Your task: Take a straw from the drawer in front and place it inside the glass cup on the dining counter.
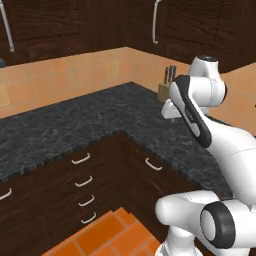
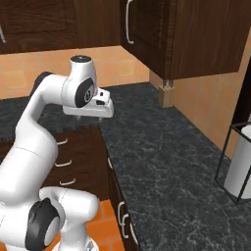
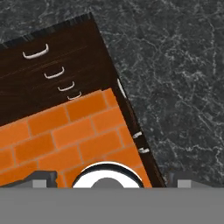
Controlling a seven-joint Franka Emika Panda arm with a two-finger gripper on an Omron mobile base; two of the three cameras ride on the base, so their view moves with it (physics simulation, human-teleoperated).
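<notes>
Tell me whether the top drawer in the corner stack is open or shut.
Shut: the top drawer sits flush with the three drawer fronts below it, and nothing of its inside shows.

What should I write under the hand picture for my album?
Open gripper looking down at closed drawers, black counter and orange floor.

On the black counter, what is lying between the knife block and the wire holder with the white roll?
Nothing: in the right base view, the black speckled counter between the knife block and the wire holder is bare.
</notes>
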